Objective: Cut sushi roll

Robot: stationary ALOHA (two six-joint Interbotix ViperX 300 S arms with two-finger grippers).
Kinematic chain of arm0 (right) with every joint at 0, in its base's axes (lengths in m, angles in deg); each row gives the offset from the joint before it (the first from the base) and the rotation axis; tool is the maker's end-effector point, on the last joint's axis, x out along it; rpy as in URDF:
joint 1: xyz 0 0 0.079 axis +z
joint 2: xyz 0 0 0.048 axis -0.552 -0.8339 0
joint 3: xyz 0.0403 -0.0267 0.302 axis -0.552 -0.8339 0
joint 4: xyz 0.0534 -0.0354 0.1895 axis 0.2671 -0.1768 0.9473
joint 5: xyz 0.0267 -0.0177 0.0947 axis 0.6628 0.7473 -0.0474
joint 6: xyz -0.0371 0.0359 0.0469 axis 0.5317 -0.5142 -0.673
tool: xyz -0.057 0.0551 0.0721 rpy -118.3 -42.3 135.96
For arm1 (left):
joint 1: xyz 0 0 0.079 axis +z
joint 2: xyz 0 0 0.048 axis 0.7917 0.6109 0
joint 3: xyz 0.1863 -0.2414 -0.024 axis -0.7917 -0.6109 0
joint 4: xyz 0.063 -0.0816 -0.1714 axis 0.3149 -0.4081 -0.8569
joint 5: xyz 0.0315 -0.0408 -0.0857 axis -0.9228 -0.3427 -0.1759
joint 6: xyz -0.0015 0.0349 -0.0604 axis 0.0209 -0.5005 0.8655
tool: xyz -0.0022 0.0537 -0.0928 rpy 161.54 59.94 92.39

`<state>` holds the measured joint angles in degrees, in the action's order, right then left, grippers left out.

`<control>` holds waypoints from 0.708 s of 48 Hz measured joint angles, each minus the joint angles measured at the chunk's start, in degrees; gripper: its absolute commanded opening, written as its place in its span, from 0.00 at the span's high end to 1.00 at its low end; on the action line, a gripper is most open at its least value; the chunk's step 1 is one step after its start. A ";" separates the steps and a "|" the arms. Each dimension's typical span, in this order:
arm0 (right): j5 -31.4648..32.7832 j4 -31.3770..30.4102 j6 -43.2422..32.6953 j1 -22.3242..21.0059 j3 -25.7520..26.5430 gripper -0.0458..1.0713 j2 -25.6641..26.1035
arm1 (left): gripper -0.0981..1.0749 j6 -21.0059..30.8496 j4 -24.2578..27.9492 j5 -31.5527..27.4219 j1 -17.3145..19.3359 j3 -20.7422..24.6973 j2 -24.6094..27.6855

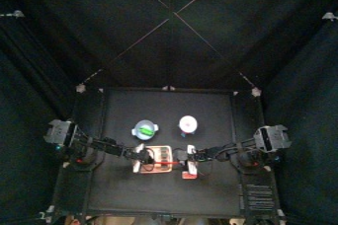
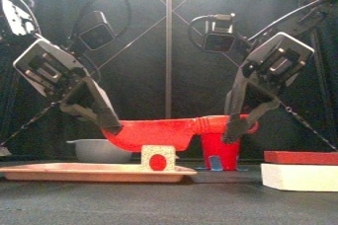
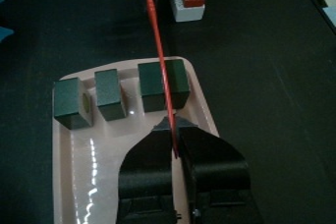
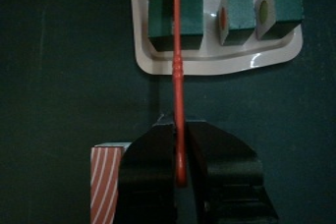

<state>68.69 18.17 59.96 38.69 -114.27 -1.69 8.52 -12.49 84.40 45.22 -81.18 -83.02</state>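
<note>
Front view: both arms angled inward, left gripper point(image 3: 178, 159) and right gripper point(image 4: 180, 159) each clenched on the red knife point(image 2: 172, 130) above the sushi piece point(image 2: 158, 158).

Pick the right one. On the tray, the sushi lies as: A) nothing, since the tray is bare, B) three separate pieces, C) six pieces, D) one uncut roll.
B: the left wrist view shows three sushi pieces standing apart in a row on the pale tray, with the red knife running over the end one.
</note>
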 measured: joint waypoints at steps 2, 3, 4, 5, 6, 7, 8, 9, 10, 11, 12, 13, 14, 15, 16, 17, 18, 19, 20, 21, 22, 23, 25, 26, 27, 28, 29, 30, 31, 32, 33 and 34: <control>0.00 0.00 0.00 0.00 -0.09 0.64 -0.35 | 0.66 0.00 0.09 0.00 0.00 0.09 0.35; -0.09 0.09 0.09 0.00 -0.09 0.64 -0.62 | 0.66 0.00 0.00 0.00 0.00 0.09 0.53; -0.18 0.18 0.00 0.00 0.00 0.64 -0.88 | 0.66 0.00 0.00 0.00 0.00 0.09 0.62; -0.18 0.26 0.00 0.00 -0.09 0.64 -1.05 | 0.66 0.09 0.00 0.00 0.00 0.18 0.88; -0.18 0.35 0.00 0.00 -0.09 0.64 -1.32 | 0.66 0.00 0.00 0.00 0.00 0.18 0.88; -0.26 0.44 0.09 0.00 0.00 0.64 -1.58 | 0.66 0.09 0.09 0.00 0.00 0.18 1.05; -0.18 0.53 0.00 0.00 0.00 0.64 -1.76 | 0.66 0.00 0.00 0.00 0.09 0.26 1.23; -0.26 0.62 0.00 0.00 0.00 0.64 -2.02 | 0.66 0.00 0.09 0.00 0.00 0.26 1.32; -0.26 0.79 0.00 0.00 0.09 0.64 -2.37 | 0.66 0.00 0.09 0.00 0.09 0.35 1.49; -0.26 0.88 0.00 -0.09 0.18 0.64 -2.64 | 0.66 0.00 0.09 0.00 0.00 0.35 1.58; -0.35 0.88 0.00 0.00 0.18 0.64 -2.90 | 0.66 0.09 0.09 0.00 0.09 0.44 1.67; -0.26 0.97 0.09 0.00 0.26 0.64 -3.08 | 0.66 0.09 0.09 0.00 0.09 0.44 1.76; -0.26 1.05 0.00 0.00 0.26 0.64 -3.25 | 0.66 0.00 0.00 0.09 0.09 0.44 1.76; -0.35 1.14 0.00 0.00 0.26 0.64 -3.52 | 0.66 0.09 0.09 0.09 0.09 0.44 1.76; -0.35 1.14 0.09 0.00 0.35 0.64 -3.78 | 0.66 0.09 0.00 0.09 0.00 0.53 1.76; -0.35 1.14 0.09 0.00 0.44 0.64 -3.96 | 0.66 0.09 0.09 0.00 0.00 0.53 1.85; -0.35 1.14 0.00 0.00 0.44 0.64 -4.04 | 0.66 0.00 0.09 0.09 0.00 0.53 1.85; -0.35 1.14 0.09 0.00 0.53 0.64 -4.22 | 0.66 0.00 0.00 0.09 0.00 0.53 1.85; -0.35 1.23 0.00 0.00 0.53 0.64 -4.39 | 0.66 0.00 0.00 0.09 0.00 0.53 1.85; -0.26 1.23 0.09 0.00 0.62 0.64 -4.57 | 0.66 0.09 0.00 0.09 0.00 0.53 1.85; -0.35 1.23 0.09 0.00 0.62 0.64 -4.83 | 0.66 0.00 0.00 0.09 0.00 0.53 1.85; -0.35 1.32 0.00 0.00 0.70 0.64 -5.01 | 0.66 0.09 0.09 0.00 0.00 0.53 1.85; -0.44 1.41 0.09 0.00 0.88 0.64 -5.45 | 0.66 0.09 0.00 0.00 0.00 0.62 2.20; -0.44 1.41 0.09 -0.09 0.97 0.64 -5.63 | 0.66 0.09 0.00 -0.09 0.09 0.53 2.29; -0.44 1.32 0.00 -0.09 1.05 0.64 -5.80 | 0.66 0.09 0.09 -0.09 0.18 0.53 2.37; -0.44 1.41 0.00 -0.09 1.14 0.64 -5.89 | 0.66 0.00 0.00 -0.09 0.09 0.53 2.37; -0.44 1.41 0.00 -0.18 1.14 0.64 -6.06 | 0.66 0.09 0.00 -0.18 0.09 0.53 2.37; -0.44 1.32 0.00 -0.18 1.23 0.64 -6.06 | 0.66 0.09 0.00 -0.18 0.09 0.62 2.46; -0.44 1.41 0.00 -0.09 1.32 0.64 -6.24 | 0.66 0.09 0.00 -0.26 0.09 0.53 2.46; -0.44 1.41 0.09 -0.18 1.32 0.64 -6.33 | 0.66 0.09 0.09 -0.35 0.18 0.53 2.46; -0.44 1.41 0.09 -0.18 1.32 0.64 -6.42 | 0.66 0.09 0.00 -0.35 0.18 0.53 2.55; -0.44 1.41 0.09 -0.18 1.41 0.64 -6.42 | 0.66 0.09 0.00 -0.44 0.09 0.53 2.64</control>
<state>68.25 19.58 60.05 38.51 -112.86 -8.11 8.61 -12.49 83.96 45.31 -80.65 -80.38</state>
